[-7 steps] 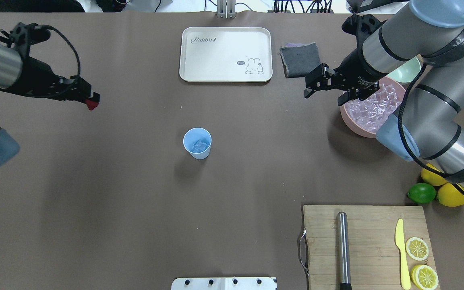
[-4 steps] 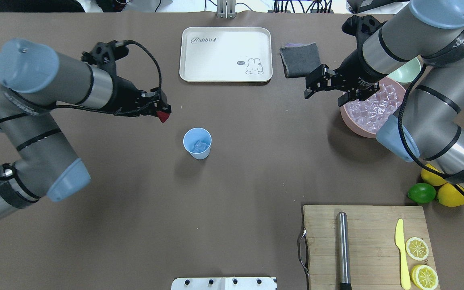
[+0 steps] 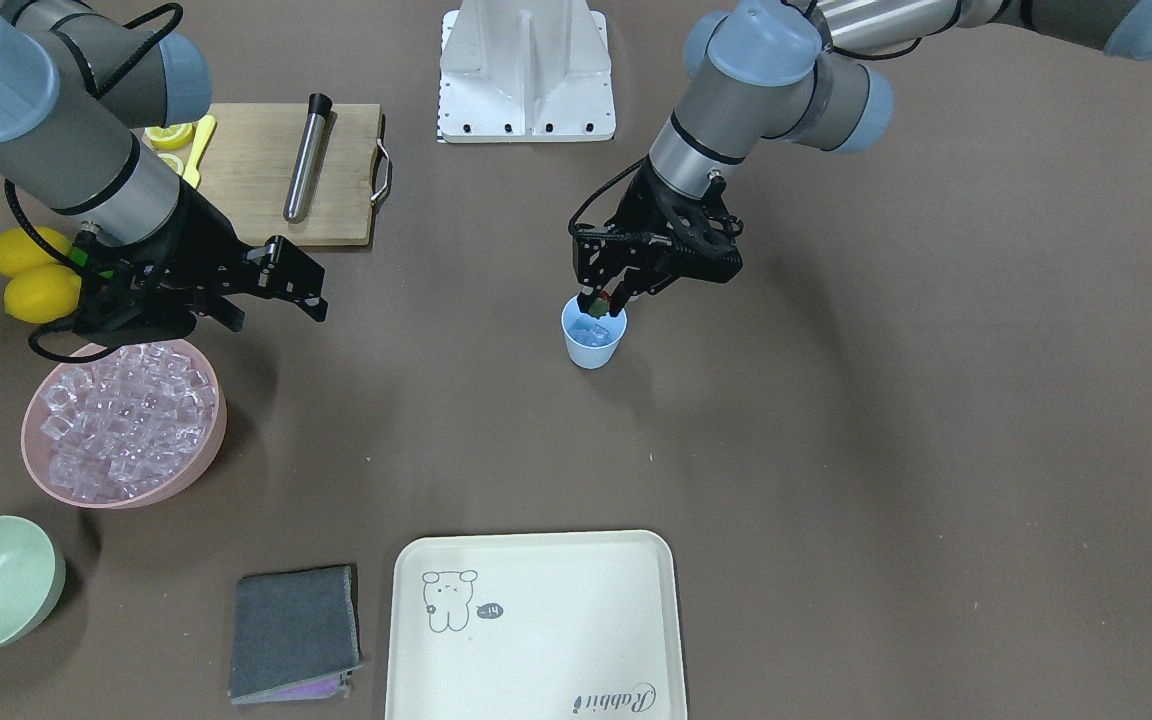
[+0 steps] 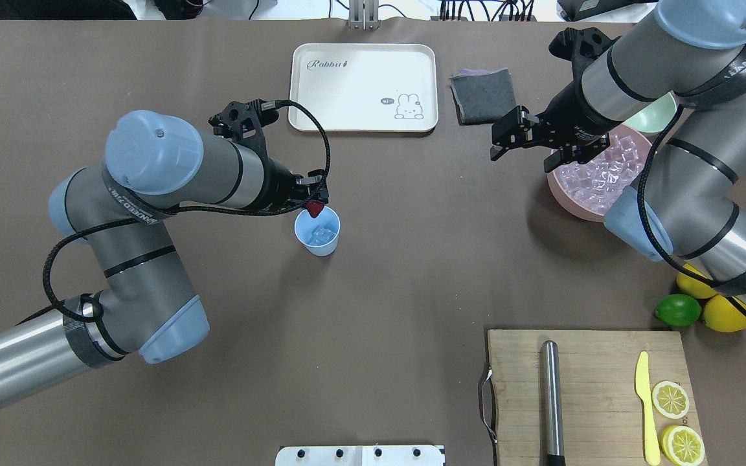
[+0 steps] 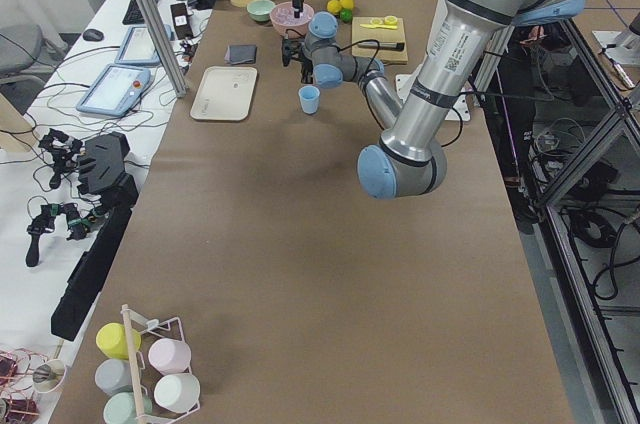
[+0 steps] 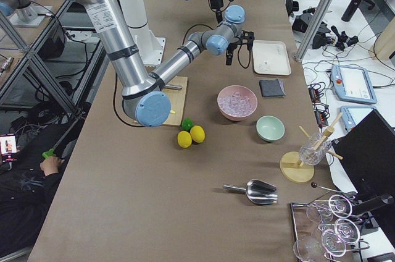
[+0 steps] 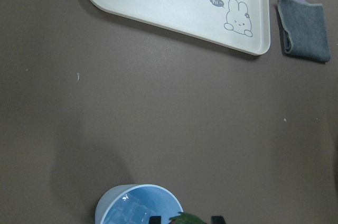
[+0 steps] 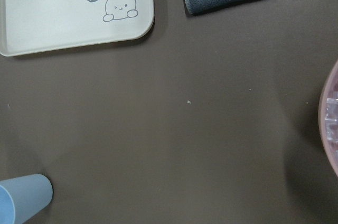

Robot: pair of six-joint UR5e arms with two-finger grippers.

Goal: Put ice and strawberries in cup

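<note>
1. Fingers of the left gripper pinch the small dark red strawberry with a green leafy top in the front-facing view. They hold it right above the mouth of the small, light blue, tapered plastic cup. The right gripper hangs with its fingers spread and nothing between them, by the wide pink bowl heaped with clear, glassy ice.
2. Overhead, I see the change: a second ago the left arm was out at the table's left edge carrying the berry, and it has since swung in. The strawberry is now over the cup's far left rim and not yet released. The right arm has not budged. A few cubes already lie in the cup, so I judge the ice step done and only the drop left.
3. From the left wrist, the cup sits at the bottom edge with cubes glinting inside. The berry's leafy top pokes up between two dark fingertips, over the rim rather than the centre. I would nudge inward before letting go. Farther off lie a cream rabbit-print tray and a folded grey cloth.
4. From the right wrist, I see only the cup's side at lower left and the pink rim at the right; that gripper's own fingers are out of frame.
5. From the left end, the cup stands upright, but it is too small there for me to judge the grip. The right-end view adds nothing about it.
</note>
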